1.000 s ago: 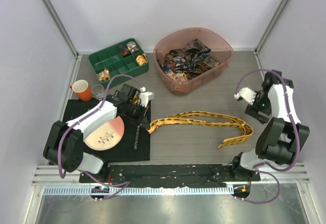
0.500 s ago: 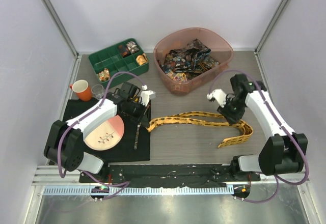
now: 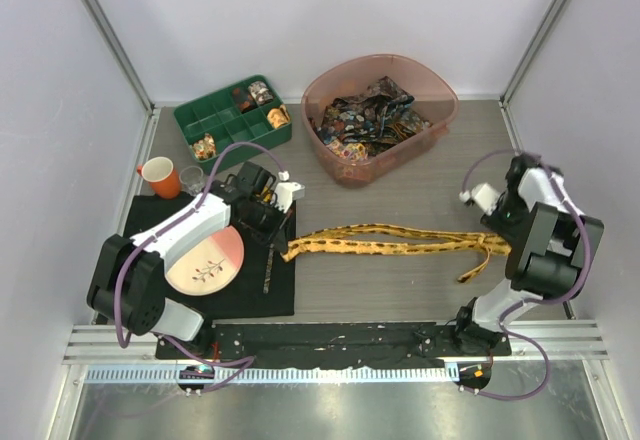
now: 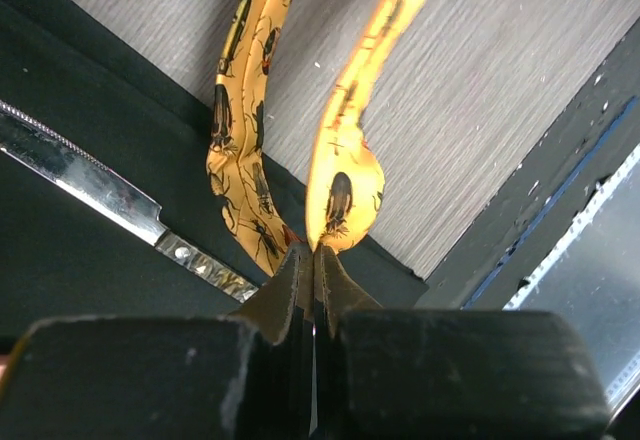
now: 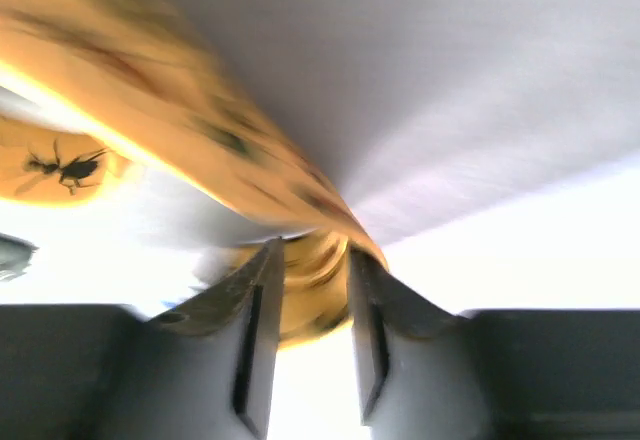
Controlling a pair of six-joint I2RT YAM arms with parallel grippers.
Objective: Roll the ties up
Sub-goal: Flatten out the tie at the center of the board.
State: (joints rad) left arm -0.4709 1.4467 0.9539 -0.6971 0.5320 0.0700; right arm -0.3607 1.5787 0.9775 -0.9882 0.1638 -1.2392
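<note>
A yellow-orange tie [image 3: 400, 244] printed with dark insects lies stretched almost straight across the middle of the table. My left gripper [image 3: 284, 246] is shut on its left end at the corner of the black mat; in the left wrist view the jaws [image 4: 315, 257] pinch the folded fabric [image 4: 340, 185]. My right gripper [image 3: 500, 239] is partly open around the tie near its right end, and the loose tail [image 3: 470, 274] hangs back toward the front. In the right wrist view the blurred yellow fabric [image 5: 312, 265] sits between the fingers [image 5: 258, 300]. Dark many-coloured ties [image 3: 372, 112] fill the pink tub.
The pink tub [image 3: 441, 84] stands at the back centre-right, a green compartment tray [image 3: 222, 118] to its left. An orange mug [image 3: 157, 174] and a small glass [image 3: 192, 178] sit at the left. On the black mat [image 3: 160, 222] lie a pink plate [image 3: 205, 260] and a knife [image 3: 269, 265].
My right gripper came in to the tie's curved right part, closed on it and pulled it rightward, so the tie now lies straighter. The left gripper kept its hold.
</note>
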